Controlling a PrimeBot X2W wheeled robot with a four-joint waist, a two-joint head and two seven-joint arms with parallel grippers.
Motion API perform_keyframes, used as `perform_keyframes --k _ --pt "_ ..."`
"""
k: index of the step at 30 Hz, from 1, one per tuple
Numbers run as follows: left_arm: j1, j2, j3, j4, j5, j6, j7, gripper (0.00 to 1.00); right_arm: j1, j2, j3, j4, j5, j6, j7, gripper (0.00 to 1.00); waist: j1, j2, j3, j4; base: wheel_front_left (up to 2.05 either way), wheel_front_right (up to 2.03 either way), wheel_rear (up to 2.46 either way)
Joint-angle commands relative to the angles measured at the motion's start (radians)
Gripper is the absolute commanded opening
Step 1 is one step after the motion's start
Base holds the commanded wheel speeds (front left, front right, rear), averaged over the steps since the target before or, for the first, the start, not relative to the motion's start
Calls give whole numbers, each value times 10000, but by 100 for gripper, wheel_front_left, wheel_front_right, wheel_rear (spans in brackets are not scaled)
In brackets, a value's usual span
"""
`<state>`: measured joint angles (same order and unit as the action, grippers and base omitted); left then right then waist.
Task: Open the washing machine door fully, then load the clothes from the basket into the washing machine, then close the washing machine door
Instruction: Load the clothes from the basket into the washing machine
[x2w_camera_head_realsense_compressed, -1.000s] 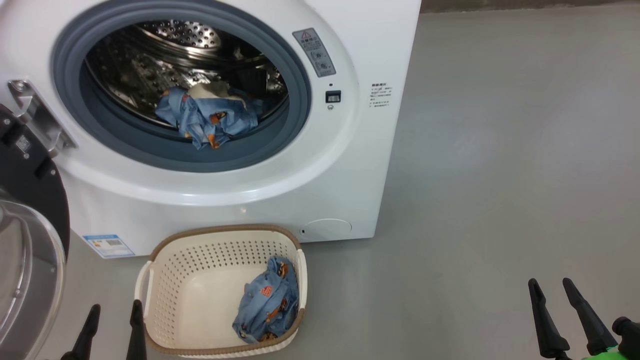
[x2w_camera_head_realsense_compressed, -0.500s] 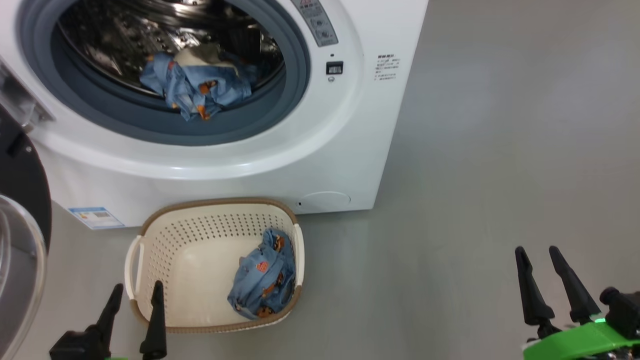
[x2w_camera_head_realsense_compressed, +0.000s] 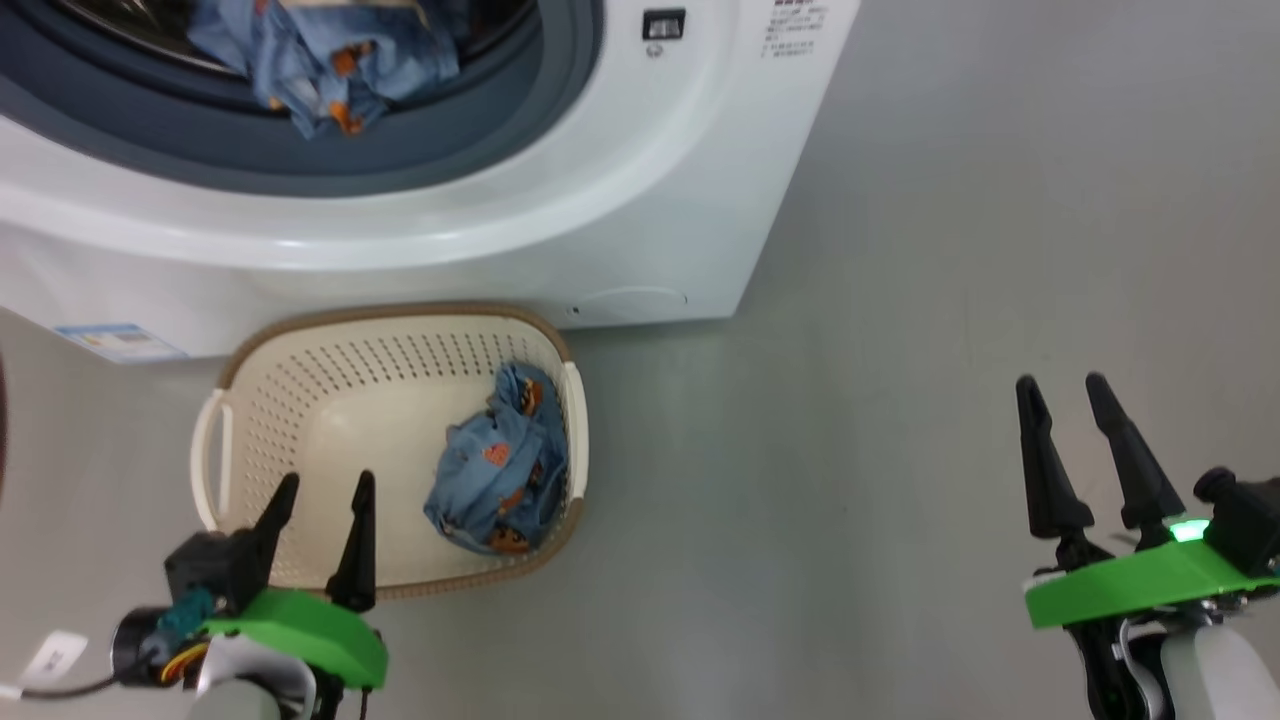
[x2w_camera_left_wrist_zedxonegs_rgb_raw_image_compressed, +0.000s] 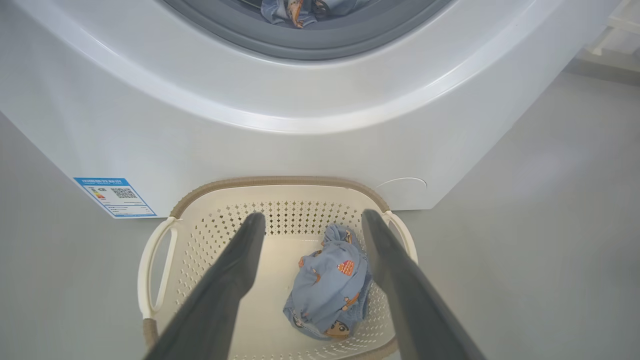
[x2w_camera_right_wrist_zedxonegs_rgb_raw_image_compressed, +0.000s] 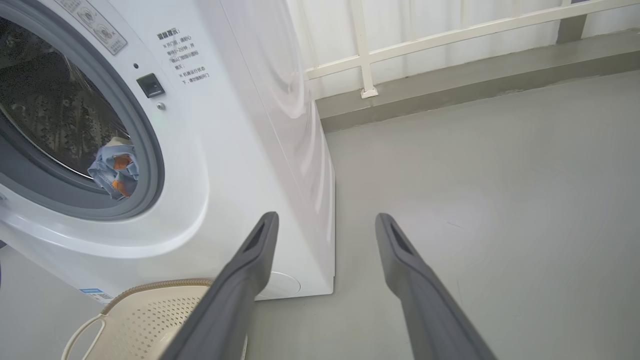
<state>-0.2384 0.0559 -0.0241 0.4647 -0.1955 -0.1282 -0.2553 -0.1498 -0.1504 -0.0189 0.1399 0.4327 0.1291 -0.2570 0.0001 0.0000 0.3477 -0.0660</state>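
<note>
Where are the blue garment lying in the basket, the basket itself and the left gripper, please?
blue garment (x2w_camera_left_wrist_zedxonegs_rgb_raw_image_compressed: 329, 291), left wrist view, middle of the crumpled bundle.
basket (x2w_camera_head_realsense_compressed: 400, 308), head view, brown rim on its far side.
left gripper (x2w_camera_head_realsense_compressed: 327, 480), head view, midway between its fingertips.

Soft, even light, sharp focus; a pale glare streak runs along the big white boxy washing machine (x2w_camera_head_realsense_compressed: 420, 215).

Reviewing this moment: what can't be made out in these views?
Clothes in the washing machine: head view's top edge cuts them.
Blue label print: too small, left wrist view.
Basket load, one piece or several: bunched folds, left wrist view.
Part of the basket, right wrist view: behind the right pincer.
</note>
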Motion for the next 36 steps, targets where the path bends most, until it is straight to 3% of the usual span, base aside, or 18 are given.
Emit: perform_keyframes --k 1,19,36 --pt "-436 268 158 119 -118 -25 -65 100 -281 -24 216 -246 -15 16 -48 100 -1 0 794 -200 0 0 0" --pt "-3847 933 -2092 3983 -914 -25 -65 100 -1613 322 518 -571 -14 16 -48 100 -1 0 2942 -953 0 0 0" --pt "-6022 1273 -3972 6098 -2284 -25 -65 100 -2402 382 956 -535 4 16 -48 100 -1 0 4481 -1065 0 0 0"
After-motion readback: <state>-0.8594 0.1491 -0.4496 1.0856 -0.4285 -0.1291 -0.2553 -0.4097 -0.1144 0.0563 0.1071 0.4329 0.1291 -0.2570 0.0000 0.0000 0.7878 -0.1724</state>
